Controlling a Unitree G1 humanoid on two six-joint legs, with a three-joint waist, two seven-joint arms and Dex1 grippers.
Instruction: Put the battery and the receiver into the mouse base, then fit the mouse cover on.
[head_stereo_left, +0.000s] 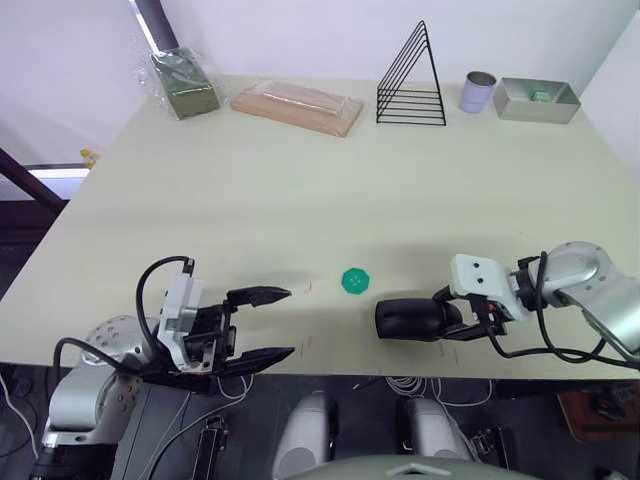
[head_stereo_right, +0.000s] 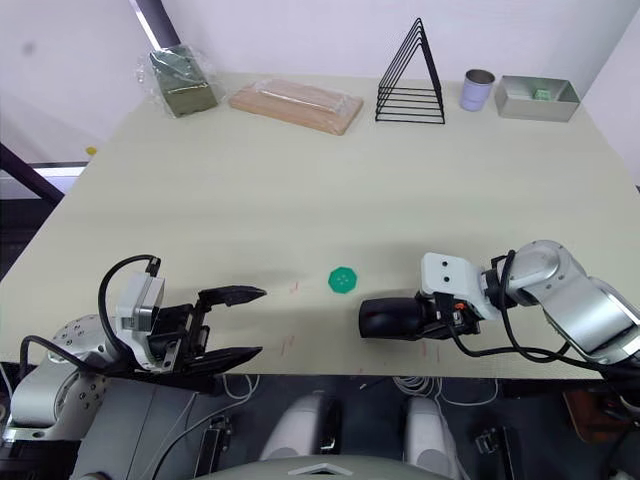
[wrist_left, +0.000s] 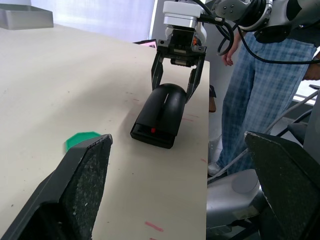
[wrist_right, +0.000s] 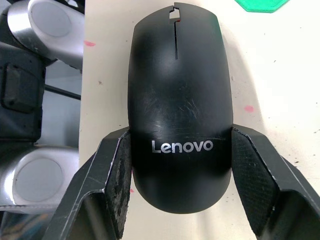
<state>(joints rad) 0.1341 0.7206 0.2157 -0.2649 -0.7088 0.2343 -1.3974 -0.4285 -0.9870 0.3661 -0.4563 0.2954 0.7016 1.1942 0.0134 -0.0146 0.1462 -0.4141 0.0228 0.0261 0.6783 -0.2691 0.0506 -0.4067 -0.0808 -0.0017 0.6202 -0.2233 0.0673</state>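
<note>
The mouse cover (wrist_right: 177, 100), glossy black with a pale word mark, lies on top of the mouse base, whose blunt front end with a red spot (wrist_left: 154, 134) shows under it. The mouse (head_stereo_left: 405, 320) rests near the table's front edge, right of centre. My right gripper (head_stereo_left: 441, 317) is shut on its rear end, one finger (wrist_right: 117, 185) pressed on each side. My left gripper (head_stereo_left: 291, 322) hangs open over the front edge at the left, with nothing between its fingers. The battery and the receiver are hidden.
A flat green disc (head_stereo_left: 356, 281) lies just left of the mouse. At the back stand a bagged green block (head_stereo_left: 183, 83), a wrapped wooden board (head_stereo_left: 297, 106), a black wire rack (head_stereo_left: 412, 85), a metal cup (head_stereo_left: 479, 91) and a metal tray (head_stereo_left: 536, 100). A person (wrist_left: 255, 95) stands beside the table.
</note>
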